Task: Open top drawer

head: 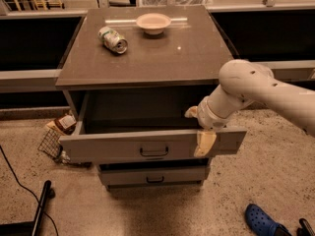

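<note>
Gripper (198, 128) straddles top drawer (123, 144) front, right end
Drawer juts toward camera, long axis left-right; contents lost in shadow

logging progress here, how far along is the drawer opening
Done: the top drawer stands pulled well out, its inside showing. Now: the gripper sits at its front's upper edge, right of the handle. Left: probably only backing the gripper off.

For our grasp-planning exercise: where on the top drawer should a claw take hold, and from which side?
Probably the dark handle centred on the front of the top drawer, approached from the front: it is a horizontal pull, centred so the drawer should run straight. The claw is at the front's top edge, right of the handle.
</note>
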`<state>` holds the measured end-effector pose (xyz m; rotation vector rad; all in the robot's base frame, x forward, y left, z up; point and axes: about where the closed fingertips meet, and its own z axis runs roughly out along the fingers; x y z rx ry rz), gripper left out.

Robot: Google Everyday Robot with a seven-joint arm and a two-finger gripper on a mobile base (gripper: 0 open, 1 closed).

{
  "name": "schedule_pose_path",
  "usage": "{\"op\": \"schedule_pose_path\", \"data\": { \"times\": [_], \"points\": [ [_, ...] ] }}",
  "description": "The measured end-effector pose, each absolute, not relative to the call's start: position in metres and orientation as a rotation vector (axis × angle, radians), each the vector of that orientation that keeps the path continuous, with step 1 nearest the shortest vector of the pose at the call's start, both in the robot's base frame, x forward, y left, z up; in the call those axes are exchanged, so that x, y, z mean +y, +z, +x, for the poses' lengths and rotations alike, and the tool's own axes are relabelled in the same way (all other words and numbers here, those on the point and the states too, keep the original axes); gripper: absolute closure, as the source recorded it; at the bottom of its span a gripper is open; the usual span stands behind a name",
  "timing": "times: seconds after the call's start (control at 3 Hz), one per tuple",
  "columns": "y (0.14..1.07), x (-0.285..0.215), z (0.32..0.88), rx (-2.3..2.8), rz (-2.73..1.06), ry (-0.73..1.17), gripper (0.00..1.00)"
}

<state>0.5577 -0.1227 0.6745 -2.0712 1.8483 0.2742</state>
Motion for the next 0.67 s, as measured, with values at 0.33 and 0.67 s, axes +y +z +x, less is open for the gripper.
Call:
{"op": "schedule_pose_path", "data": {
  "times": [0.33,0.67],
  "points": [
    [0.659,-0.109,0.545,1.838,-2.152,0.343,0.0],
    [0.655,-0.104,0.528,1.844,-2.213,0.379,0.19]
  ]
}}
